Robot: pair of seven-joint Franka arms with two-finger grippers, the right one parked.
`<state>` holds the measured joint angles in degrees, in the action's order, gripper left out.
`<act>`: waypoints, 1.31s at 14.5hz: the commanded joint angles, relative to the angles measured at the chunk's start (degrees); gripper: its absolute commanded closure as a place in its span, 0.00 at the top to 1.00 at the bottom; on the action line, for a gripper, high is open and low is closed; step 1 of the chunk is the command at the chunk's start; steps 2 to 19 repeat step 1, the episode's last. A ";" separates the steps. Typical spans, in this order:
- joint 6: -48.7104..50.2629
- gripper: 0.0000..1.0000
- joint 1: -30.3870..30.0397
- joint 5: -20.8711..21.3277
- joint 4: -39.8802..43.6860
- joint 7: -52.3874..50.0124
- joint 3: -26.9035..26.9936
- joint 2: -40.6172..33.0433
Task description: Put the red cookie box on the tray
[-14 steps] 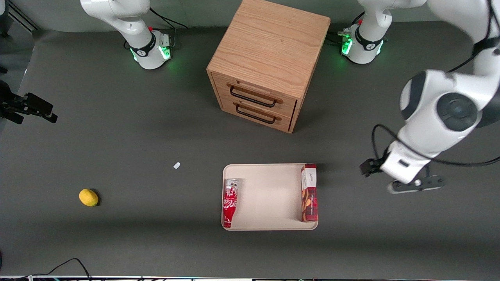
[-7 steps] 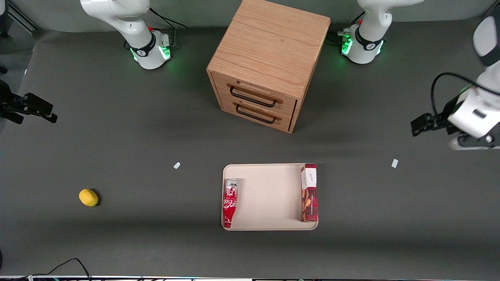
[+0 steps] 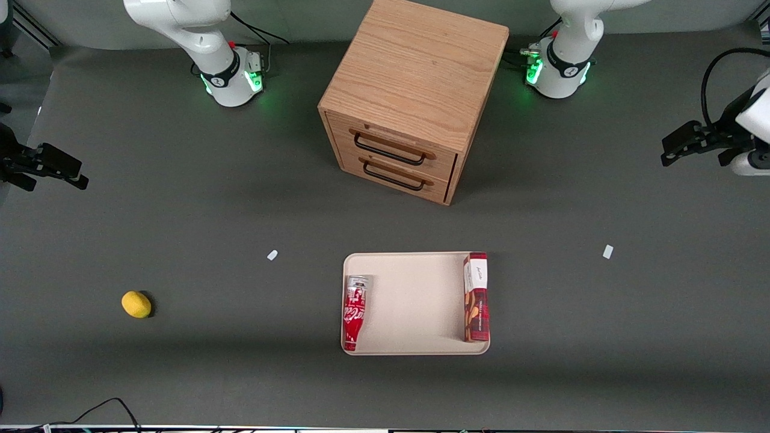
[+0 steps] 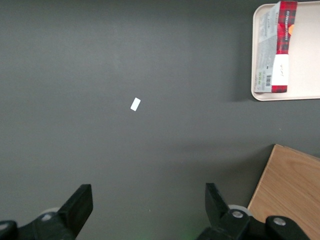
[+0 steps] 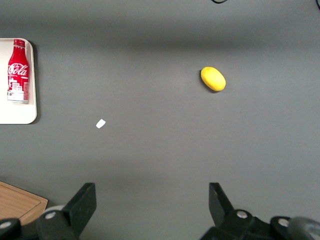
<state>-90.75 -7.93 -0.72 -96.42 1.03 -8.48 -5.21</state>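
Observation:
The red cookie box (image 3: pixel 476 297) stands on its long narrow side in the cream tray (image 3: pixel 415 300), along the tray's edge toward the working arm's end of the table. In the left wrist view the red cookie box (image 4: pixel 280 47) shows its white end panel, and the tray (image 4: pixel 305 50) lies under it. My left gripper (image 3: pixel 677 147) hangs high above the bare mat at the working arm's end of the table, well apart from the tray and farther from the front camera than it. The left gripper (image 4: pixel 147 205) is open with nothing between its fingers.
A red cola bottle (image 3: pixel 355 311) lies in the tray along the edge toward the parked arm's end. A wooden drawer cabinet (image 3: pixel 415 96) stands farther from the camera than the tray. A yellow lemon (image 3: pixel 136 304) and two white scraps (image 3: pixel 608 251) (image 3: pixel 272 255) lie on the mat.
My left arm has drawn away from beside the tray, toward the working arm's end of the table and farther from the camera. The cookie box has stayed still in the tray.

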 commanded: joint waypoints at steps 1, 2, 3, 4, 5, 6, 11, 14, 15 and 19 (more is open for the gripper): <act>0.48 1.00 -1.39 -1.12 -1.85 1.70 -0.57 -2.08; 0.48 1.00 -1.39 -1.12 -1.85 1.70 -0.57 -2.08; 0.48 1.00 -1.39 -1.12 -1.85 1.70 -0.57 -2.08; 0.48 1.00 -1.39 -1.12 -1.85 1.70 -0.57 -2.08; 0.48 1.00 -1.39 -1.12 -1.85 1.70 -0.57 -2.08; 0.48 1.00 -1.39 -1.12 -1.85 1.70 -0.57 -2.08; 0.48 1.00 -1.39 -1.12 -1.85 1.70 -0.57 -2.08; 0.48 1.00 -1.39 -1.12 -1.85 1.70 -0.57 -2.08; 0.48 1.00 -1.39 -1.12 -1.85 1.70 -0.57 -2.08; 0.48 1.00 -1.39 -1.12 -1.85 1.70 -0.57 -2.08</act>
